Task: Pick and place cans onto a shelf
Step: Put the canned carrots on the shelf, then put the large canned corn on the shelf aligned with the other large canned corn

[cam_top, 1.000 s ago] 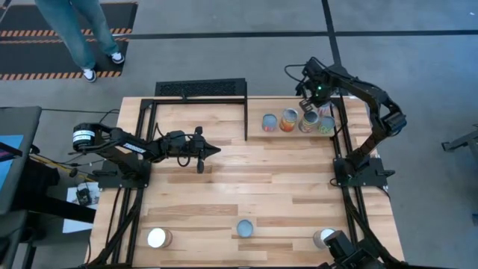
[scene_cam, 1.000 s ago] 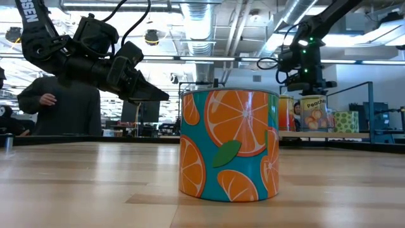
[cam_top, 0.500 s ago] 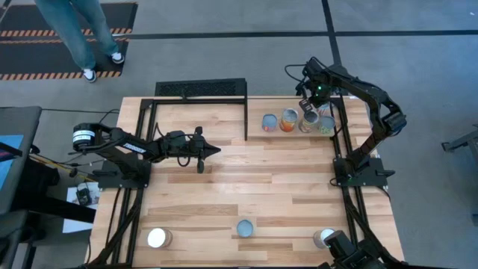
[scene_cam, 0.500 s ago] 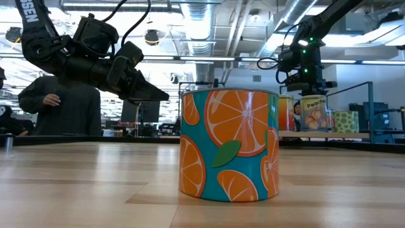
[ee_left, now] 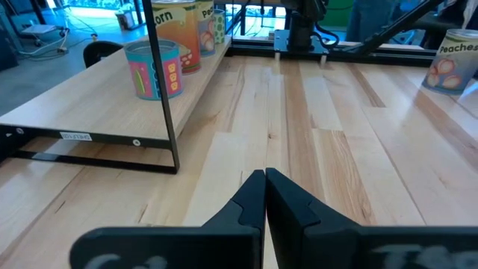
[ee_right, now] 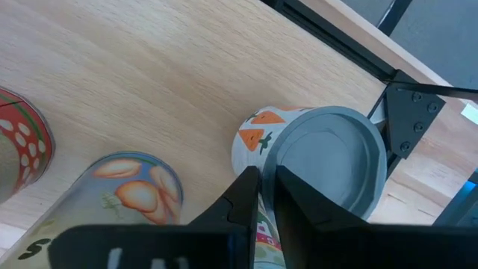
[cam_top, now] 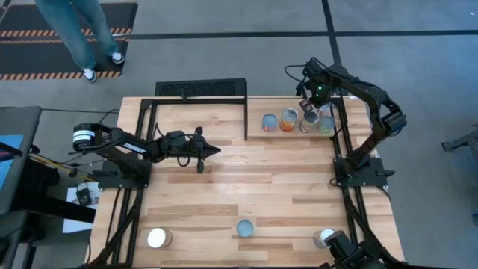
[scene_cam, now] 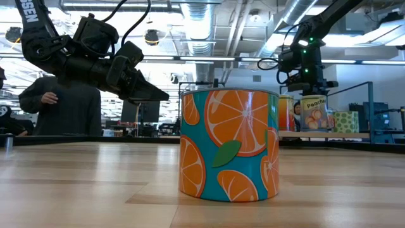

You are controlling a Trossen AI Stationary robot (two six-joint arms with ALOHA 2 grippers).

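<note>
Several cans stand in a row on the raised wooden shelf [cam_top: 299, 106] at the table's far right. They include a blue-topped one [cam_top: 269, 122], an orange one [cam_top: 287, 119] and a grey-lidded carrot can [ee_right: 328, 161]. My right gripper [cam_top: 308, 110] hangs just above this row, pointing down. Its fingers [ee_right: 246, 187] stand a narrow gap apart and touch nothing. A peaches can [ee_right: 138, 183] stands beside it. Three more cans stand along the near edge: white-topped [cam_top: 157, 237], orange-patterned [scene_cam: 228, 145] and one at the right [cam_top: 323, 237]. My left gripper [cam_top: 216, 151] hovers shut over the table's left middle.
A black mesh rack [cam_top: 200, 88] stands at the far edge, left of the shelf. The shelf's black frame post [ee_left: 160, 82] rises at its near left corner. Bare wood lies between the shelf and the near cans. A person [cam_top: 82, 33] stands beyond the far left corner.
</note>
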